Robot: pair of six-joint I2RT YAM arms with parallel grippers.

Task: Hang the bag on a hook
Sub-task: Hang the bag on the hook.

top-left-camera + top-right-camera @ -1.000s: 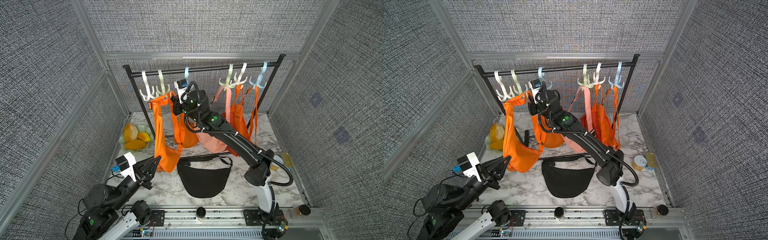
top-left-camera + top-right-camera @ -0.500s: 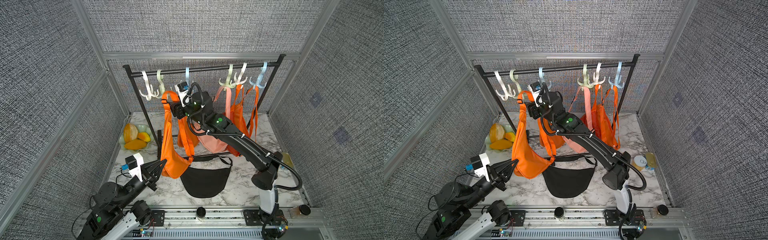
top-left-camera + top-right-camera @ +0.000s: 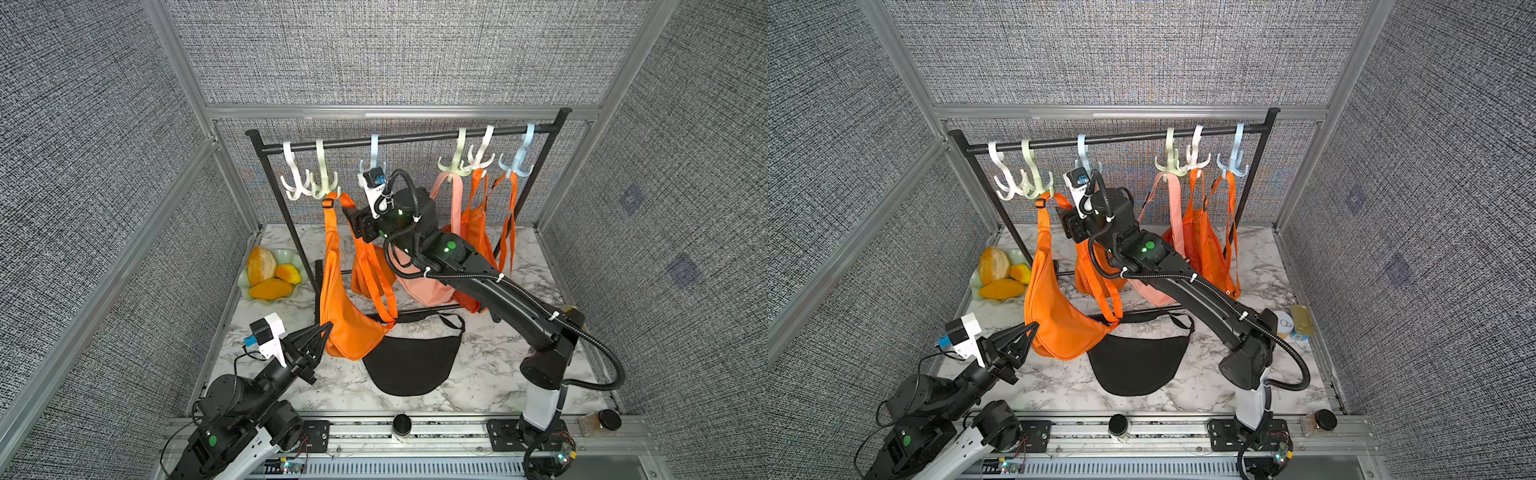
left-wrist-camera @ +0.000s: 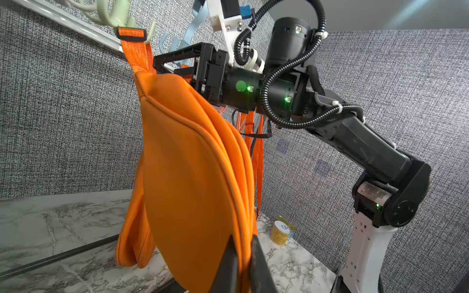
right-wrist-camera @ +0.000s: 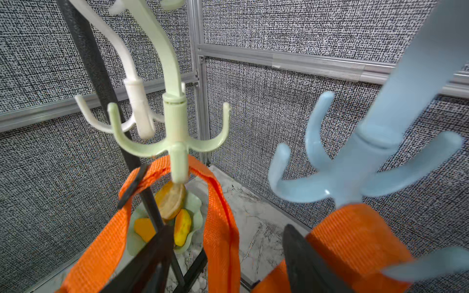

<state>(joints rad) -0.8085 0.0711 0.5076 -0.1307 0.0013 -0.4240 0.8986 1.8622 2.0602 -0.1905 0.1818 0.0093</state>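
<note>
Orange bag (image 4: 193,165) pinched between left pincer (image 4: 242,244).

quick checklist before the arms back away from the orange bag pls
1. Strap over a pale green hook prong: ok.
2. Right gripper open: ok.
3. Strap clear of that gripper: cannot tell, it runs between the jaws.
4. Left gripper off orange bag: not ok, bag's edge is pinched in its jaws.
5. Bag hanging free of table: cannot tell.

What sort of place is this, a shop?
Probably a robot test booth, not a shop: grey textured walls, two robot arms on a front rail, a small rack of hooks with bags.
</note>
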